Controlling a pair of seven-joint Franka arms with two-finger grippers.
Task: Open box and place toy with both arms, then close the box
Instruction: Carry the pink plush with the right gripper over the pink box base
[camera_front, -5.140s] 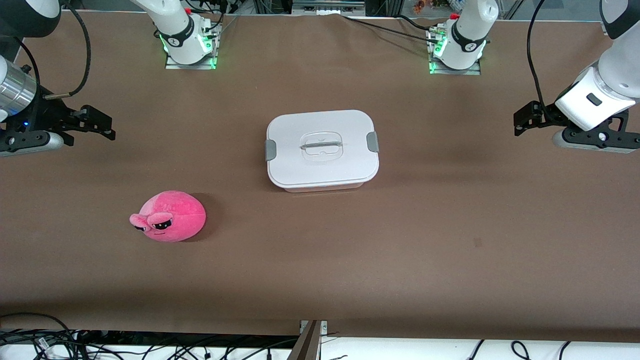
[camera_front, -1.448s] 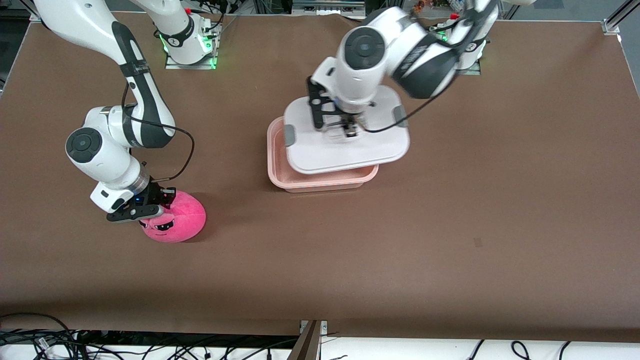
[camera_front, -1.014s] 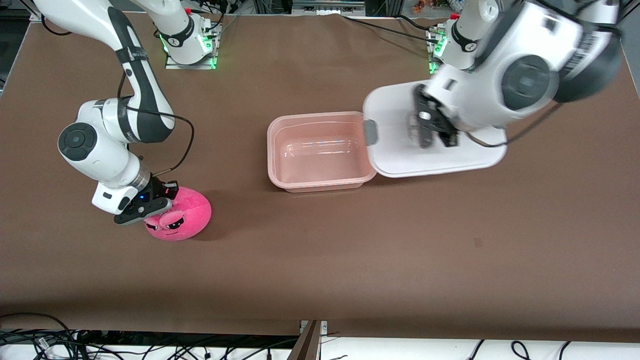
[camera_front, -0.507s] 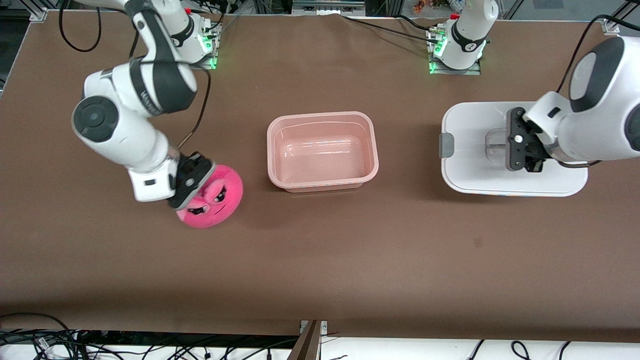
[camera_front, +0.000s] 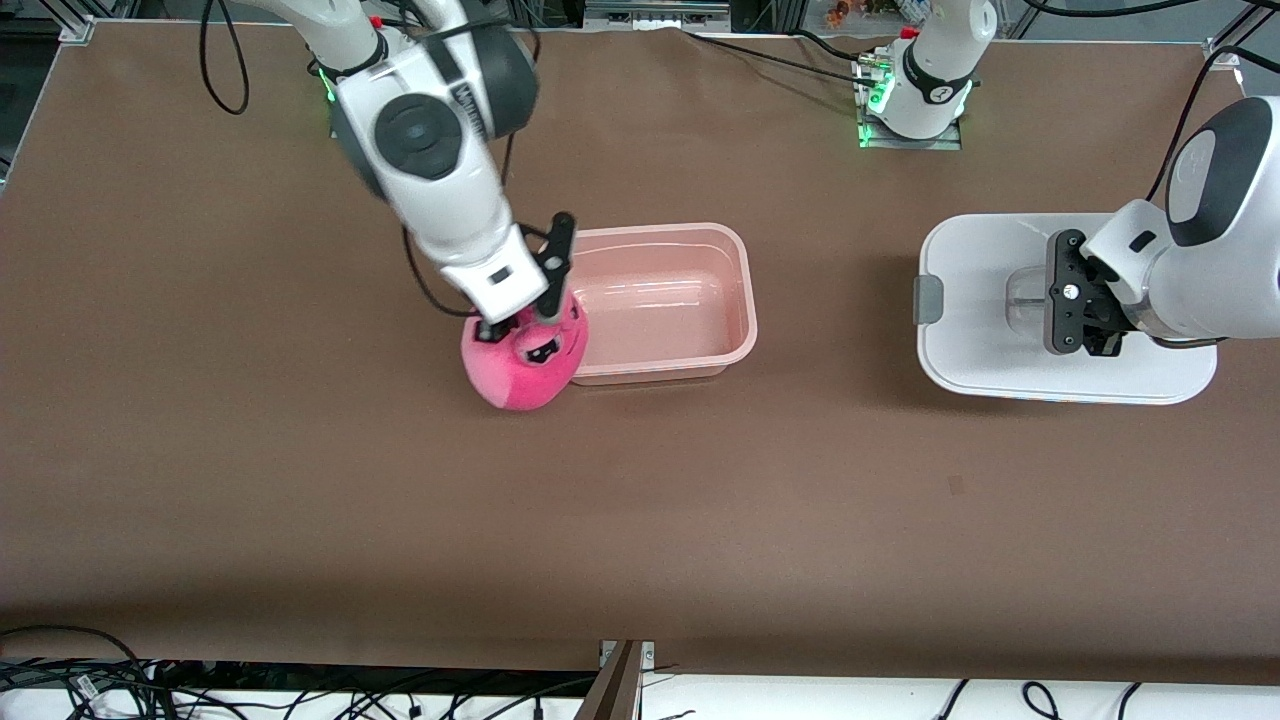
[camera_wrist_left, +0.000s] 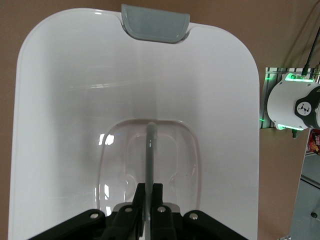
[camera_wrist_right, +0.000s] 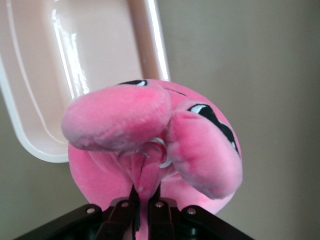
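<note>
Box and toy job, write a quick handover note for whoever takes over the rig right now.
Right gripper: shut on the toy, carrying it in the air over the box rim at the right arm's end.
Left gripper: shut on the lid handle; the lid is toward the left arm's end of the table, apart from the box. It is held up off the table.
Done: box opened, toy picked up.
Left: lower the toy into the box and release it, then bring the lid back and close the box.
</note>
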